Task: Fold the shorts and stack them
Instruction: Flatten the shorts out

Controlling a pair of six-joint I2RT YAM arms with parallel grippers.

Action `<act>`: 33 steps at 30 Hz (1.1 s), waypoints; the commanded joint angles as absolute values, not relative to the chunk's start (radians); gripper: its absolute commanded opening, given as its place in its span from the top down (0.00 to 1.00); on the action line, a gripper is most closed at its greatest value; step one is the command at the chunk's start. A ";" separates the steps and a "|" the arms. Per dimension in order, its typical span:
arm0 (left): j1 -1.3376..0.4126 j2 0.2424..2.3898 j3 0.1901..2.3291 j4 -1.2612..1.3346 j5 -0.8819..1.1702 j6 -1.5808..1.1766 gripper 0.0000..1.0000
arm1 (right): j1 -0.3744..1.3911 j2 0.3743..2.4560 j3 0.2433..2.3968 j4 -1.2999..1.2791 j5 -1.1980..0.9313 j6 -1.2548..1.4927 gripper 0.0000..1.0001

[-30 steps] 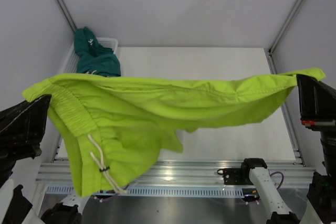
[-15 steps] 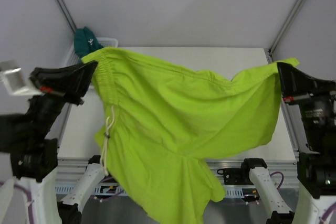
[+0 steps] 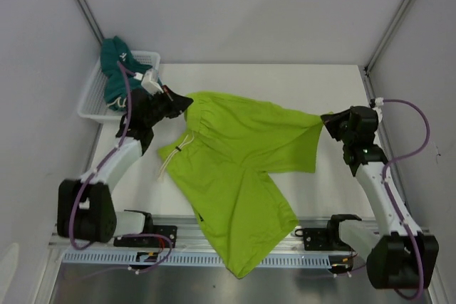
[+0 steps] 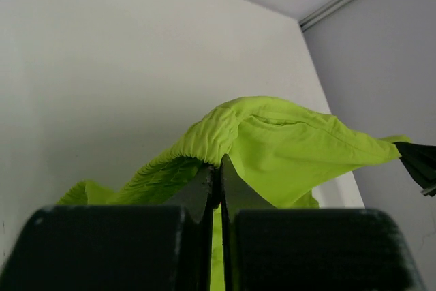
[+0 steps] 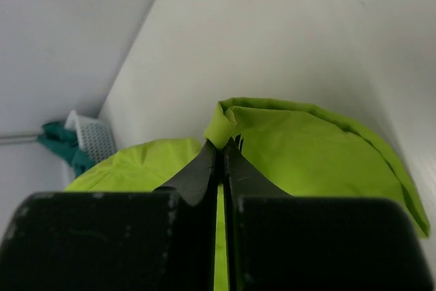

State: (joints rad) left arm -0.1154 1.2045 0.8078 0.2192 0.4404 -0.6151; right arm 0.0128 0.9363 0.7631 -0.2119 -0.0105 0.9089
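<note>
The lime green shorts (image 3: 235,154) are held spread in the air over the white table, one leg hanging over the near edge. My left gripper (image 3: 184,102) is shut on the elastic waistband at the shorts' far left corner; the pinched waistband (image 4: 204,142) shows in the left wrist view. My right gripper (image 3: 326,119) is shut on the shorts' far right corner, seen as a pinched fold (image 5: 225,124) in the right wrist view. The white drawstring (image 3: 174,153) trails on the left side. The dark teal shorts (image 3: 117,69) sit bunched in the basket at the far left.
A white mesh basket (image 3: 96,94) stands at the table's far left corner, also visible in the right wrist view (image 5: 92,138). The metal rail (image 3: 320,236) runs along the near edge. Grey walls close in both sides.
Both arms have swung forward and down from holding the green shorts stretched high in the air. The shorts now hang above the table, still gripped at both corners.
</note>
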 commanded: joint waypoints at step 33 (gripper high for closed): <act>-0.095 2.011 1.746 0.226 0.374 -0.592 0.01 | -0.012 2.040 1.718 -0.036 0.089 0.620 0.00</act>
State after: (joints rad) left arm -0.1009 2.1639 1.7641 0.2626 0.3901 -0.6441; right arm -0.0299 2.1517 1.7077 0.0753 0.0357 0.7052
